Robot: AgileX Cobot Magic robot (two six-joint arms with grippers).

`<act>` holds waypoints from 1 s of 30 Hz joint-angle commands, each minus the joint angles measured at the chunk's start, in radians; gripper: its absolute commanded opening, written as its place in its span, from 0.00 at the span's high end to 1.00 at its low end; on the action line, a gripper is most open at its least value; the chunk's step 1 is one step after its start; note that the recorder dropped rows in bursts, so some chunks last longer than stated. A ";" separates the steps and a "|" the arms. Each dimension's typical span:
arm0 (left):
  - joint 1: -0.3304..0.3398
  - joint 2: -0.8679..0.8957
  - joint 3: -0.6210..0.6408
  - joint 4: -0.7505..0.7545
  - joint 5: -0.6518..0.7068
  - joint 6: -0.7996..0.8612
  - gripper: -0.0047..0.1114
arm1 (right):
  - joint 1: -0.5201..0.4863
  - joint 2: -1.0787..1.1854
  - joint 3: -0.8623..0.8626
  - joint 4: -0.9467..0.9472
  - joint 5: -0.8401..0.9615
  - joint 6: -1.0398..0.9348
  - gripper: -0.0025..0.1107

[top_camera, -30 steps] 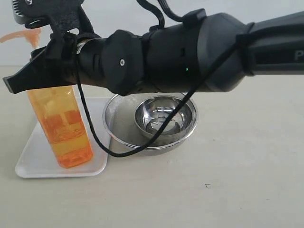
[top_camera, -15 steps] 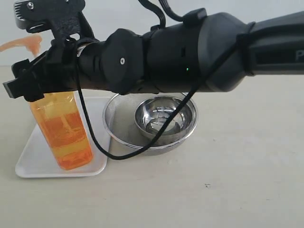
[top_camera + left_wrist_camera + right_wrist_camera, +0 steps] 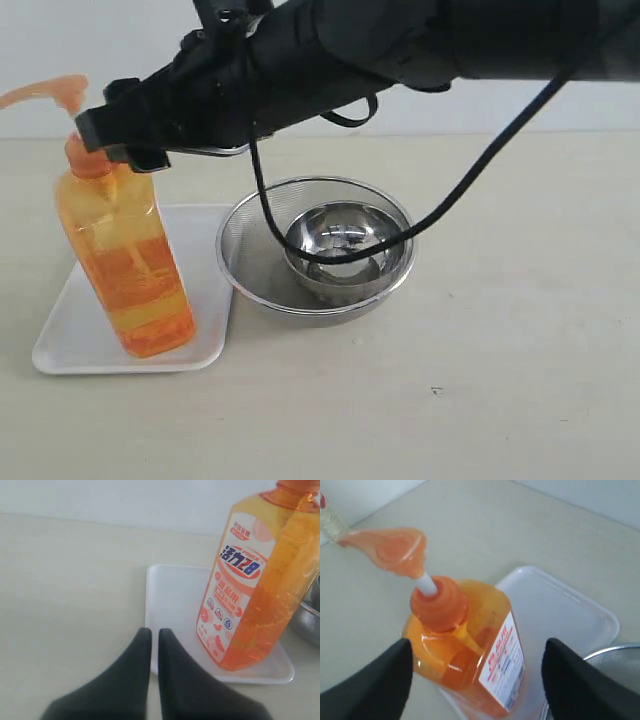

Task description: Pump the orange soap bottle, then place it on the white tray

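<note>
The orange soap bottle stood on the white tray — right gripper released, jaws spread near its top; left gripper clenched, empty.

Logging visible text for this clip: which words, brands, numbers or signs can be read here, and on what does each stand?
"活力28": large blue print on the white label of the orange soap bottle, left wrist view.
"食品用": red print just below it, as far as it reads.
Small print at that label's top and around its icons: too small to read.
Red print on the label face in the right wrist view: blurred, unreadable.
Exterior view: no readable text.
</note>
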 commanded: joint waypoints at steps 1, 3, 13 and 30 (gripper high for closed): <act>0.006 -0.002 0.004 0.001 0.001 -0.001 0.92 | -0.022 -0.050 0.002 -0.014 0.166 0.007 0.61; 0.006 -0.002 0.004 0.001 0.001 -0.001 0.92 | -0.022 -0.082 0.002 -0.035 0.259 0.007 0.79; 0.006 -0.002 0.004 0.001 0.001 -0.001 0.92 | -0.022 -0.163 0.009 -0.081 0.640 0.163 0.98; 0.006 -0.002 0.004 0.001 -0.001 -0.001 0.92 | -0.022 -0.163 0.009 -0.082 0.595 0.163 0.98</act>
